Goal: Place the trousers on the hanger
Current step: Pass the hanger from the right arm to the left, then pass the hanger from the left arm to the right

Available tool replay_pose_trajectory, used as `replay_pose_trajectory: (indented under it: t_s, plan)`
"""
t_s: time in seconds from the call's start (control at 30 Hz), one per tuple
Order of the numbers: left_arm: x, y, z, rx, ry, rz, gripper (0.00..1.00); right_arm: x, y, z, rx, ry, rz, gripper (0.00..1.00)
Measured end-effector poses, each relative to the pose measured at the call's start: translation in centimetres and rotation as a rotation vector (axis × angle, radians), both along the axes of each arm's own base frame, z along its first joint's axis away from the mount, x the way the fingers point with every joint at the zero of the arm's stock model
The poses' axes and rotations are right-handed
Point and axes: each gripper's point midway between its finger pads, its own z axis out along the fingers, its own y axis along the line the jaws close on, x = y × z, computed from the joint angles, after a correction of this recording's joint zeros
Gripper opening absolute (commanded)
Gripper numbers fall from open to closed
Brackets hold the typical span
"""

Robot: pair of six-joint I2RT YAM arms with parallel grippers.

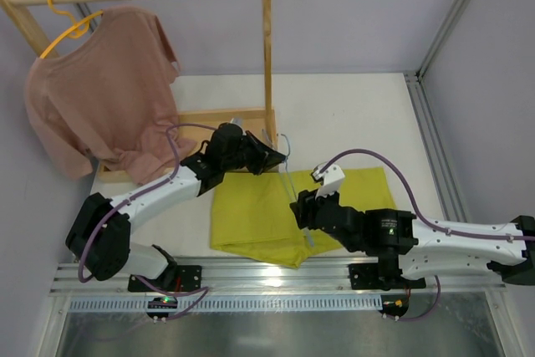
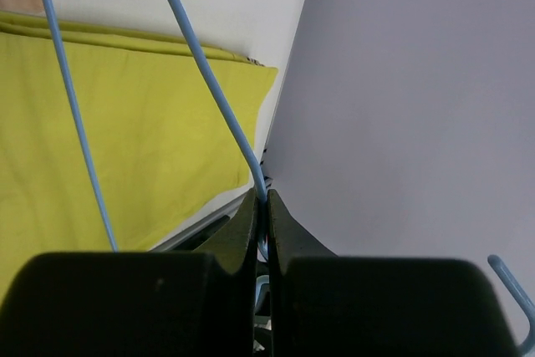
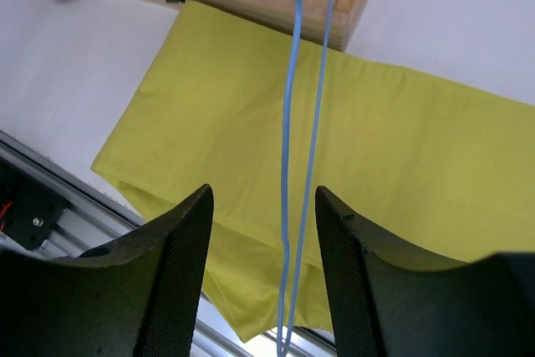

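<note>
The yellow-green trousers (image 1: 259, 215) lie folded flat on the table in front of the arms. My left gripper (image 1: 282, 159) is shut on the thin light-blue hanger (image 1: 289, 178) near its neck and holds it above the trousers. In the left wrist view the wire (image 2: 209, 81) runs into the closed fingers (image 2: 242, 223), the hook (image 2: 520, 294) shows at lower right, and the trousers (image 2: 125, 140) lie below. My right gripper (image 1: 298, 209) is open. In the right wrist view the hanger's two wires (image 3: 288, 206) hang between its fingers (image 3: 180, 240), untouched, over the trousers (image 3: 401, 148).
A wooden clothes rack (image 1: 267, 48) stands at the back left, its base (image 1: 209, 119) just behind the left gripper. A dusty-pink T-shirt (image 1: 100, 98) hangs from it on a yellow hanger (image 1: 67, 27). An aluminium rail (image 1: 276, 273) runs along the near table edge.
</note>
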Motion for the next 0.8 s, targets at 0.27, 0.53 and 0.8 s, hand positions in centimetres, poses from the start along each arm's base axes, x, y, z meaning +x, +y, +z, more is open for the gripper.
replay_pose_trajectory:
  t_s: [0.27, 0.53, 0.8]
  plan:
    - [-1.0, -0.9, -0.2, 0.011, -0.001, -0.016, 0.00, 2.5, 1.4, 2.7, -0.028, -0.061, -0.085, 0.49]
    - [-1.7, -1.4, -0.2, 0.010, 0.004, -0.030, 0.00, 7.7, -0.1, 3.1, -0.035, -0.053, -0.214, 0.42]
    - [-1.7, -1.4, -0.3, 0.011, 0.006, -0.032, 0.00, 7.9, 1.3, 3.8, 0.003, -0.059, -0.148, 0.37]
